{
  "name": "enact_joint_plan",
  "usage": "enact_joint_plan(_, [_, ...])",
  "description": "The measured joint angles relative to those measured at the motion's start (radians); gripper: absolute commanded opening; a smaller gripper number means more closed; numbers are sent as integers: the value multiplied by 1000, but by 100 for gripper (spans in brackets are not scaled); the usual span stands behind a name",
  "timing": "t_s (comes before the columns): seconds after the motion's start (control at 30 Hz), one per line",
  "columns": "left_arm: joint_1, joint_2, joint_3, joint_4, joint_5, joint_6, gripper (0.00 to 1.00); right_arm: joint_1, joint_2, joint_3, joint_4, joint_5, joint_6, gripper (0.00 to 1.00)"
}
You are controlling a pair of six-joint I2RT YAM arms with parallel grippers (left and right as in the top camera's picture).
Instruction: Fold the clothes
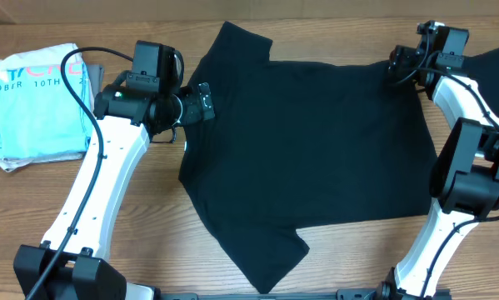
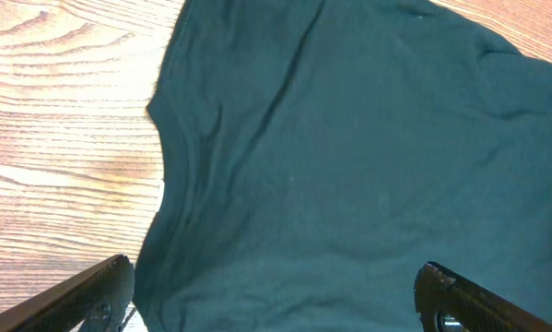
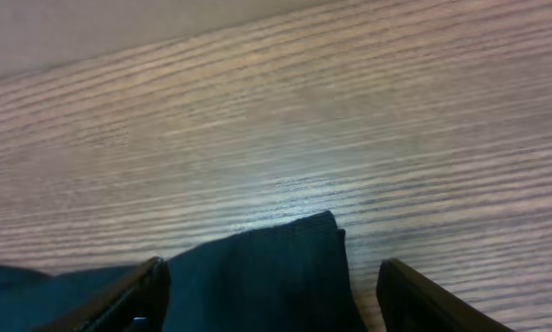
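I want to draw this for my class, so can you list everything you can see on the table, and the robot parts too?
black T-shirt: one, black, spread flat across the middle of the table
light-blue T-shirt: one, light blue with printed letters, folded, at the far left
black cloth: one piece, black, at the right edge, mostly cut off from view
table: one, brown wood, under everything
left arm: one, white with black joints, left side
right arm: one, white with black joints, right side
left gripper: one, black, open, over the black T-shirt near its collar
right gripper: one, black, open, a corner of the black T-shirt between its fingers
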Motion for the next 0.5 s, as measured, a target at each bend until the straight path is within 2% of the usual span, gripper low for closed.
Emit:
enact_joint_plan(0.2, [0, 0, 0, 0, 0, 0, 100, -7, 19, 0, 11, 8, 7, 72])
enact_joint_plan(0.5, [0, 0, 0, 0, 0, 0, 100, -16, 68, 0, 81, -36, 61, 73])
